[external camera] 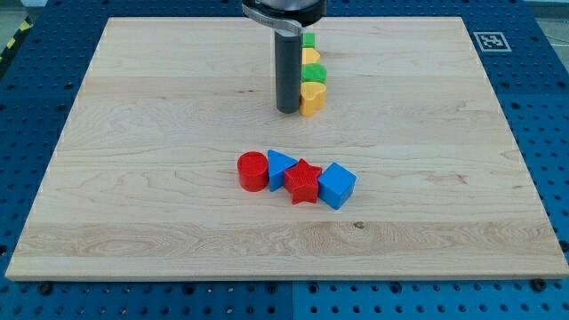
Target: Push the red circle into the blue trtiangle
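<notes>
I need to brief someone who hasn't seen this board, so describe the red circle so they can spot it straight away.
On the wooden board, look just below the middle for a row of four red and blue blocks. The red circle sits at that row's left end, touching the blue triangle. It is the only round block there; the other red one is the red star.

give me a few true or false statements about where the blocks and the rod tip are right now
1. The red circle touches the blue triangle. True.
2. My tip rests against the red circle. False: it stands near the view's top, beside the yellow heart.
3. The red star lies between the blue triangle and the blue cube. True.
4. The green blocks sit at the view's bottom. False: they are lying in a line near the top.
</notes>
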Controlling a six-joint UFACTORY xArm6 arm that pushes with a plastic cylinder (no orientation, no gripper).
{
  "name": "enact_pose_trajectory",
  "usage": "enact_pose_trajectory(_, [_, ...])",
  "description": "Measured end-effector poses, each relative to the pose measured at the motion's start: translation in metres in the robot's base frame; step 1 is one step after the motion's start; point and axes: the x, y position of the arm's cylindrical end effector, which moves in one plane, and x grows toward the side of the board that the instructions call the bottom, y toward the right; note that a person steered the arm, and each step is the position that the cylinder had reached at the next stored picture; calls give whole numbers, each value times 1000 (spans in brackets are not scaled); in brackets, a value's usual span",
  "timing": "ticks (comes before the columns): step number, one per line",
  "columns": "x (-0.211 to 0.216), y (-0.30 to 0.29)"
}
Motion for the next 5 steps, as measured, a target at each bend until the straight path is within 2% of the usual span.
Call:
enact_pose_trajectory(1, [13,-10])
enact_pose_trajectory(2, [48,-59])
enact_pose_trajectory(3, [70,-77])
enact_pose_trajectory(5, [113,-84])
